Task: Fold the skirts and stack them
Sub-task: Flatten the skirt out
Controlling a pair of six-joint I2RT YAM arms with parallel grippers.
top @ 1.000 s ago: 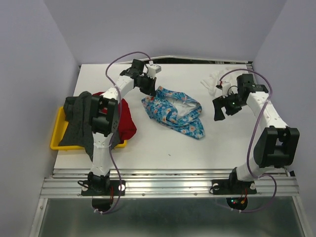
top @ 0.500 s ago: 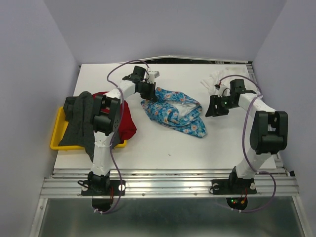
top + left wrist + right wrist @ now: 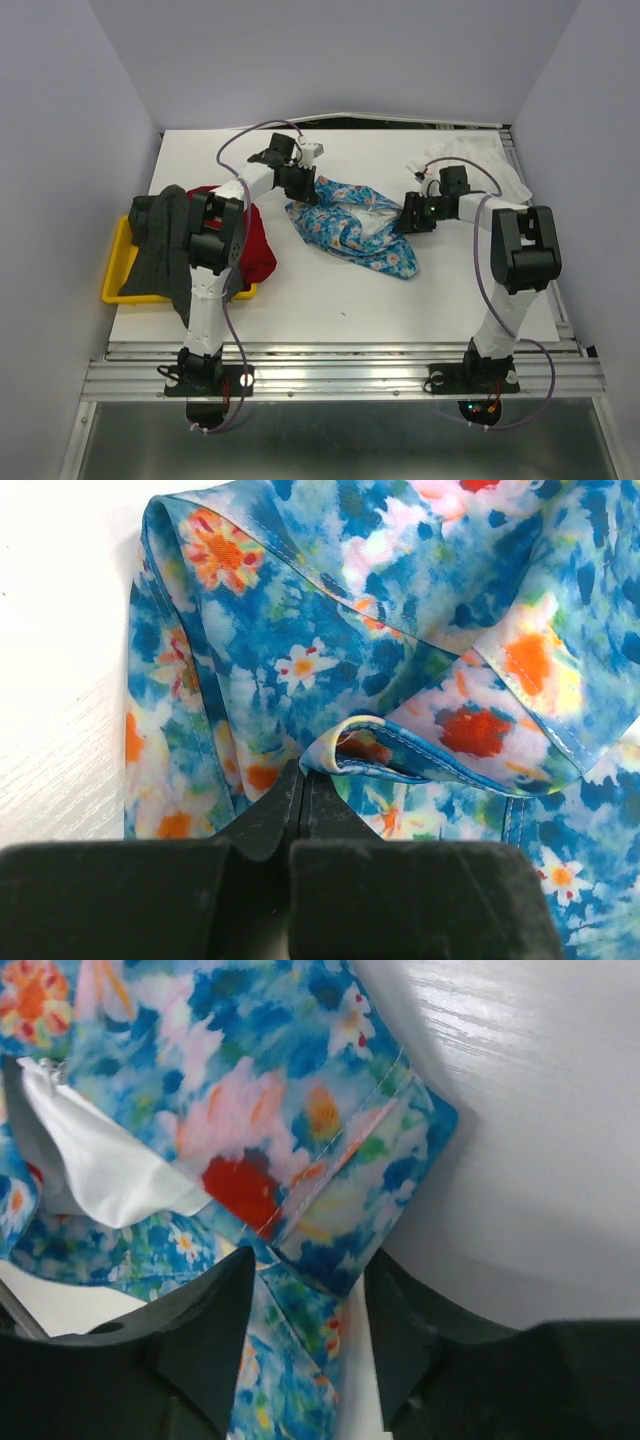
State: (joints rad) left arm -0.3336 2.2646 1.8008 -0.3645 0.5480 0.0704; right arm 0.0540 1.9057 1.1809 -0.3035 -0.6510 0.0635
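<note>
- Progress: no skirt is folded and no stack exists; by the look of it the task is at its start.
- Blue flowered skirt (image 3: 350, 228): crumpled at the middle of the table (image 3: 330, 300), with a white lining showing inside.
- White skirt (image 3: 478, 160): loose heap at the far right.
- Red skirt (image 3: 256, 243) and grey dotted skirt (image 3: 165, 250): draped over the yellow tray (image 3: 113, 285) at the left edge, unfolded.
- Left gripper (image 3: 303, 780): jaws closed flat together, pinching a hem fold on the far left side of the blue flowered skirt.
- Right gripper (image 3: 310, 1285): jaws about half apart, straddling a stitched corner on the right side of the same skirt. The cloth lies between the fingers (image 3: 215, 1310), but no firm pinch is evident.
- Remaining: spread and fold this skirt, then the other three, and pile them.
</note>
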